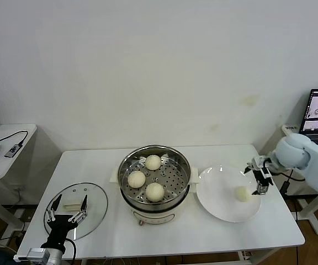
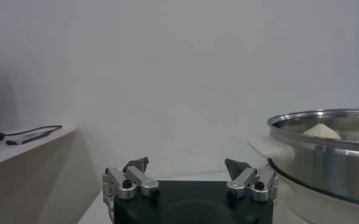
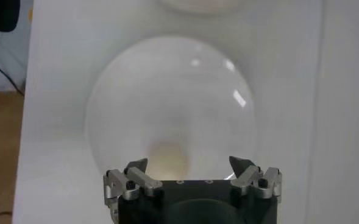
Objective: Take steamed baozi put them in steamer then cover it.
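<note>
Last bun on plate: soft, light, squashable; take gently across sides. Right gripper wide, beside it. Left gripper wide, over lid.

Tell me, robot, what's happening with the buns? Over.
Right gripper open, above last bun on plate. Left gripper open over lid. Three buns in steamer. Nothing blocking.

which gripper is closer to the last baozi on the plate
Right. The right gripper hovers open just beside the baozi on the white plate. The left gripper is across the table, over the glass cover, beyond the steamer.
</note>
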Controlling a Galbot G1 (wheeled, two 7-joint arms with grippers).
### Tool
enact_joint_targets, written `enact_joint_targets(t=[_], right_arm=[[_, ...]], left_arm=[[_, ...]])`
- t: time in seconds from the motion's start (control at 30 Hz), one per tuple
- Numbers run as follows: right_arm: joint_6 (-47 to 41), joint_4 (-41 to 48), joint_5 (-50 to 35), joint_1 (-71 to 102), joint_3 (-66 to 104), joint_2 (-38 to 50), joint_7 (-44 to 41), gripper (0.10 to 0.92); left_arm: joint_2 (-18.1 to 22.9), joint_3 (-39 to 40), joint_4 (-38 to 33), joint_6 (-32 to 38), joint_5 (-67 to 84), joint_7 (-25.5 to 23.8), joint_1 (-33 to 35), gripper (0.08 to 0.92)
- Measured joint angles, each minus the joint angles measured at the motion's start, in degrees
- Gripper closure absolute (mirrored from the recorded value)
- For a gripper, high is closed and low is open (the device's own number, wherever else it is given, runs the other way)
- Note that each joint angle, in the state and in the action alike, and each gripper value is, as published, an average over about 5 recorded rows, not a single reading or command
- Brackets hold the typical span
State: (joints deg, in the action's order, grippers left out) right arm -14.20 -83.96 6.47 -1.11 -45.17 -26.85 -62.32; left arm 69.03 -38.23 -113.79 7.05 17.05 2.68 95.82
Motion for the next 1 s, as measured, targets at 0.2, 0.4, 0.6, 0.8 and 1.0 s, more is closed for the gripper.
enact_joint_targets(t=[0.2, 0.4, 0.6, 0.8, 1.0], right_arm=[[0.02, 1.63, 2.22, 4.13, 2.76, -0.53, 0.92, 0.203], [0.50, 4.05, 4.09, 7.19, 4.89, -2.21, 1.80, 0.203], [1.07, 6.64, 5.29, 8.67, 5.89, -4.37, 2.62, 0.203], [1.11, 9.22, 6.30, 9.74, 6.58, -6.78, 2.99, 0.203], [1.17, 11.52, 7.22, 10.35, 6.94, -8.99, 3.24, 0.203]], left_arm=[[0.20, -0.35, -0.32, 0.02, -0.08, 0.00, 0.41, 0.177], [0.04, -0.82, -0.45, 0.01, 0.00, 0.00, 0.53, 0.177], [0.00, -0.91, -0.28, -0.01, 0.01, 0.01, 0.32, 0.177], [-0.16, -1.03, 0.11, -0.04, 0.11, 0.10, 0.00, 0.177], [0.00, -0.95, 0.27, -0.10, 0.09, 0.15, -0.25, 0.177]])
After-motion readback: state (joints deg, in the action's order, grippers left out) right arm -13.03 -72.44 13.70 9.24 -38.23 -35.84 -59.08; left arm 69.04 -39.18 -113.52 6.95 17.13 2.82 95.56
